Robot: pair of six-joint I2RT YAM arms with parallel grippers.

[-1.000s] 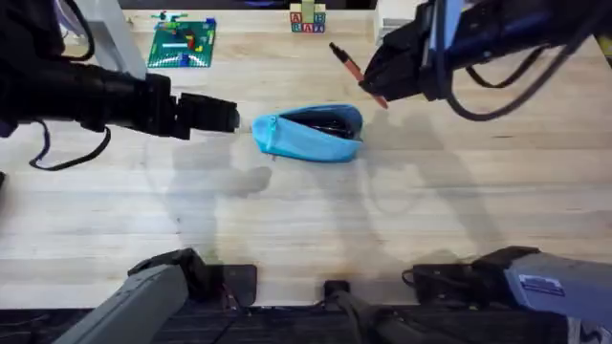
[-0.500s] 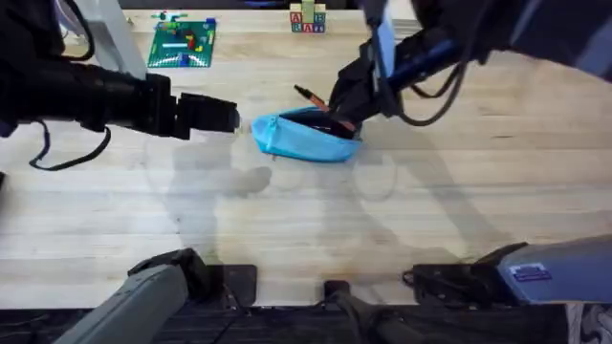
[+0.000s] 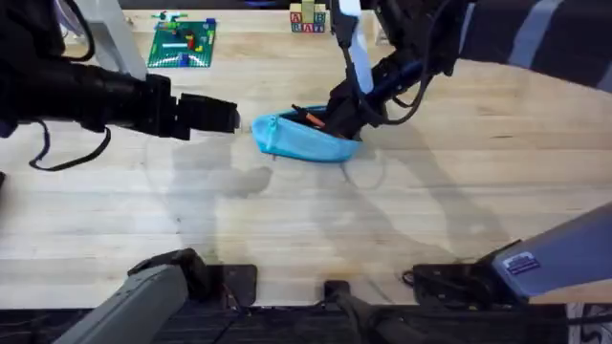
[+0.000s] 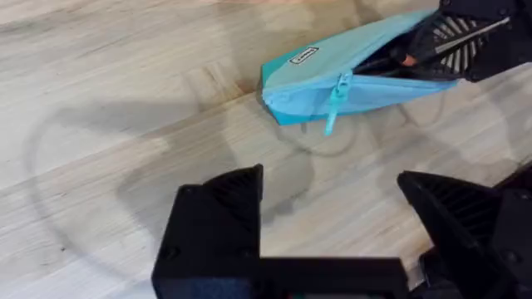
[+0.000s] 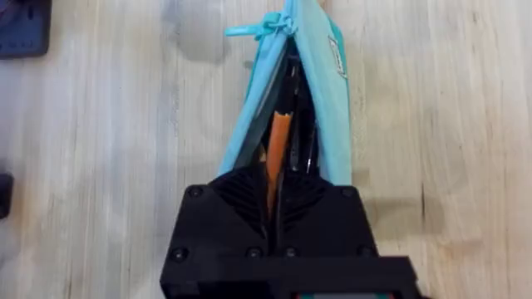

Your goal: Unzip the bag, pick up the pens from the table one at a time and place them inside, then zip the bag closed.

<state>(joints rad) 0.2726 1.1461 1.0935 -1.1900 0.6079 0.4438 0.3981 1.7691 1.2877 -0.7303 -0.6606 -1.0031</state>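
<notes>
A light blue soft fabric pouch (image 3: pixel 308 137), elongated with rounded ends, lies a little above the middle of the overhead frame on the pale wood-grain table (image 3: pixel 287 229) with its faint plank seams. Its zipper runs along the length and stands open, showing a dark inside; the pale blue zipper pull (image 4: pixel 335 98) hangs at the pouch's left end, by a small white label (image 4: pixel 303 57) whose writing is too small to read.

The right gripper (image 3: pixel 342 113) sits at the pouch's right end, in the upper middle of the overhead frame, its black ribbed fingers (image 5: pixel 241 195) closed almost together on a slim orange pen (image 5: pixel 276 158). The pen runs from between the fingers straight into the open mouth of the pouch, between the two blue fabric walls, beside thin dark shapes already lying inside.

The left gripper (image 3: pixel 222 116) hangs at the left of the overhead frame, just beside the pouch's left end and apart from it. Its matte black fingers (image 4: pixel 218 218) stand widely spread and hold nothing.

At the top left of the overhead frame a green studded baseplate (image 3: pixel 182 44) with small coloured bricks lies flat; at the top middle stand small lettered blocks (image 3: pixel 307 20), their letters not readable.
</notes>
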